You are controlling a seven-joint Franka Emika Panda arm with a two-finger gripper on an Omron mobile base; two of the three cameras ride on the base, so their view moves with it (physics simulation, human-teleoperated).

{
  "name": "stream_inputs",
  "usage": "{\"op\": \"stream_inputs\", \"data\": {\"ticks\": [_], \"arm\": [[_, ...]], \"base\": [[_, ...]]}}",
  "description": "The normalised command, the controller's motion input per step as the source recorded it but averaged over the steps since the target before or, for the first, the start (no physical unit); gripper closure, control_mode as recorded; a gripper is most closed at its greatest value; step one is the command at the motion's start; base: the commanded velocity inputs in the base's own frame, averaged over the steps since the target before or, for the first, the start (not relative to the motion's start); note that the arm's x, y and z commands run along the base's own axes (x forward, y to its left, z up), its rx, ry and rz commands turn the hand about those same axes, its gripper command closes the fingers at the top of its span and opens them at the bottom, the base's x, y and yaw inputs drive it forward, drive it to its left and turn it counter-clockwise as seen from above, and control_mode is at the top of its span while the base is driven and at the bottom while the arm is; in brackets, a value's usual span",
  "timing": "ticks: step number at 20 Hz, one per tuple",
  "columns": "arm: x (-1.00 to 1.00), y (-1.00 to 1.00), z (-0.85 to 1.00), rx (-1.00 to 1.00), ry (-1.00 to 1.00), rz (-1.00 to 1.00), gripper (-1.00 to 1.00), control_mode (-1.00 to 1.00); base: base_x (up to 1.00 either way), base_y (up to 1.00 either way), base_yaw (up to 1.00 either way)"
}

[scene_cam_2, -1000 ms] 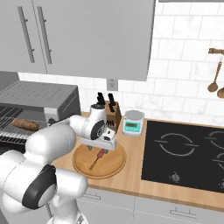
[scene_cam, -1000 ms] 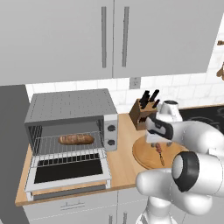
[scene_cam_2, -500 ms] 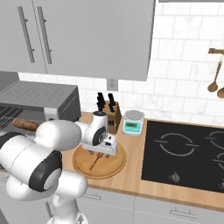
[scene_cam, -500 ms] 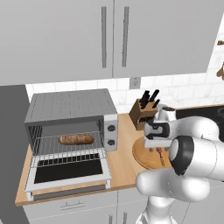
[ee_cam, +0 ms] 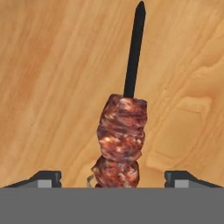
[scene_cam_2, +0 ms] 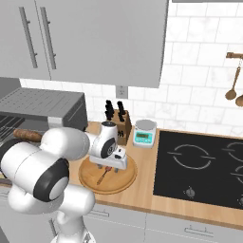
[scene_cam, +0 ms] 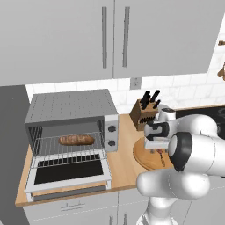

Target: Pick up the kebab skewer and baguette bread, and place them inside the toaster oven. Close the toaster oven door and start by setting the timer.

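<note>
The white robot arm with dark joints (scene_cam: 193, 151) bends forward from its base and reaches down low. Its big round elbow sits near the camera. The wrist points the end effector (ee_cam: 113, 177) straight down. The two small dark finger tips (ee_cam: 43, 178) stand wide apart, one on each side, and they are not squeezing anything. From the right side, the end effector (scene_cam_2: 110, 167) hangs just under the white hand.

Wooden counter (scene_cam: 125, 165), toaster oven (scene_cam: 72, 132), round board (scene_cam_2: 123, 181), knife block (scene_cam_2: 124, 129), scale (scene_cam_2: 144, 134)
</note>
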Motion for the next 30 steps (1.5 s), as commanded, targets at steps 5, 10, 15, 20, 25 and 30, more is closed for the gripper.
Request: {"op": "stream_inputs", "data": {"ticks": [5, 10, 15, 20, 25, 30], "arm": [[0.00, 0.00, 0.00, 0.00, 0.00, 0.00, 1.00, -1.00], [-0.09, 0.00, 0.00, 0.00, 0.00, 0.00, 1.00, -1.00], [-0.21, 0.00, 0.60, 0.00, 0.00, -0.11, 1.00, -1.00], [-0.17, 0.00, 1.00, 0.06, 0.00, -0.14, 1.00, -1.00], [-0.36, 0.00, 0.89, 0.06, 0.00, -0.18, 1.00, -1.00], [-0.65, 0.51, 0.55, 0.01, 0.00, -0.36, 1.00, -1.00]], "base": [[0.00, 0.00, 0.00], [0.00, 0.00, 0.00], [0.00, 0.00, 0.00], [0.00, 0.00, 0.00], [0.00, 0.00, 0.00], [0.00, 0.00, 0.00]]}}
